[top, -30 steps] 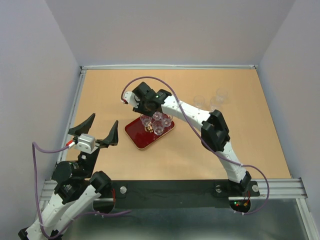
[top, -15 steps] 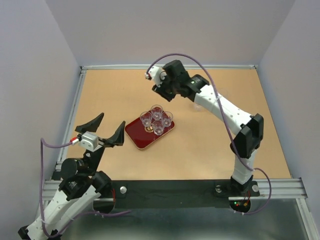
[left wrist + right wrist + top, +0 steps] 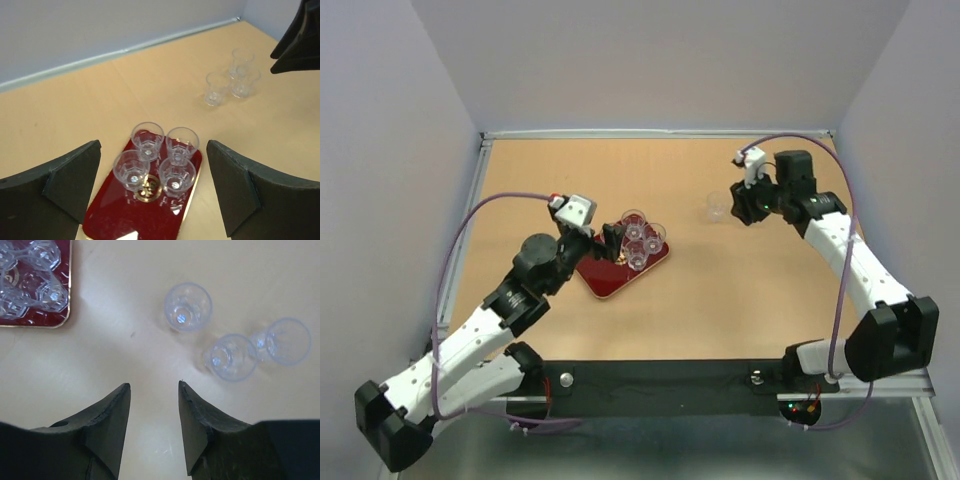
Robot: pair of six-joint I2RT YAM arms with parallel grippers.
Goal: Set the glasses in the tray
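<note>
Both empty | left arm (image 3: pixel 500 315) outstretched, left gripper (image 3: pixel 153 144) wide apart at tray (image 3: pixel 107 220) | right gripper (image 3: pixel 154 385) parted, pointing down near glasses (image 3: pixel 188 306)

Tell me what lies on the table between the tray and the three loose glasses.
Nothing: in the left wrist view only bare tabletop separates the tray from the three loose glasses. The right wrist view shows the same.

Most of the tray (image 3: pixel 37 319) beyond the right wrist view's corner.
</note>
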